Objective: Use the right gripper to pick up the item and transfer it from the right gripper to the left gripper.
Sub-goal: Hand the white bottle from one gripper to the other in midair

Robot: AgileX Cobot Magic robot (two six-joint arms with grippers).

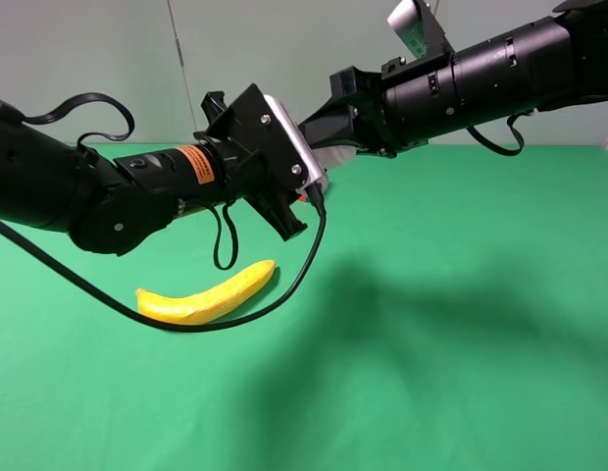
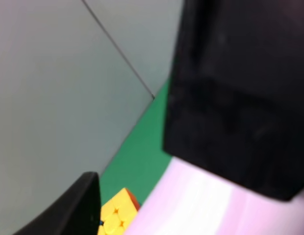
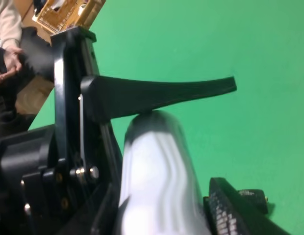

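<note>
Lighting is bright, even and diffuse, coming from overhead. In the exterior view we note broad, soft-edged shadows on the table (image 1: 500,412) under both arms and a thin one beneath the banana (image 1: 211,294). The right arm (image 1: 500,69) shows narrow glossy highlights. This view is sharp, with no distortion we can see at the edges.

Left wrist view: we find everything soft. The bottle (image 2: 201,210) is overexposed with a pink cast, and the cube (image 2: 117,215) is blurred.

Right wrist view: the bottle (image 3: 157,181) is smeared and out of focus, while the table (image 3: 230,39) is clearer.
</note>
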